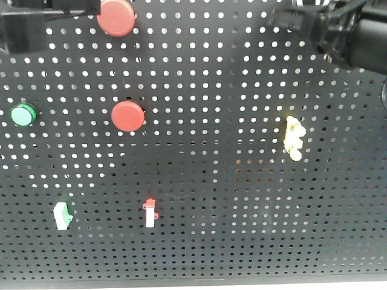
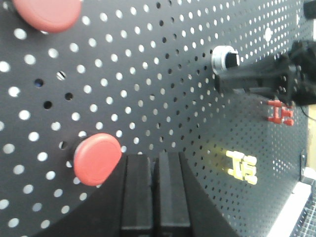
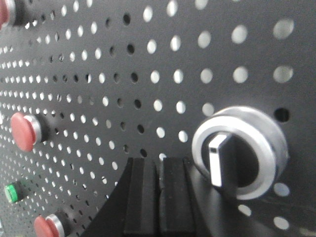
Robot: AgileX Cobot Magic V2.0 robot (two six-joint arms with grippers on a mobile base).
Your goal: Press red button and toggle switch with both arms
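On the black pegboard (image 1: 230, 199), one red button (image 1: 116, 17) sits at the top left and another (image 1: 127, 116) below it. My left arm (image 1: 36, 21) is a dark shape beside the upper one. In the left wrist view my left gripper (image 2: 154, 159) is shut and empty, its tips just right of a red button (image 2: 97, 158). My right arm (image 1: 347, 33) covers the top right. In the right wrist view my right gripper (image 3: 159, 163) is shut and empty, just left of a silver-ringed switch with a black knob (image 3: 239, 150). The switch (image 2: 225, 58) also shows in the left wrist view.
A green button (image 1: 23, 115) is at the left. A yellow part (image 1: 293, 138) is at the right. A red-and-white switch (image 1: 150, 212) and a green-and-white switch (image 1: 63, 215) sit low on the board. Another red button (image 2: 47, 12) is in the left wrist view.
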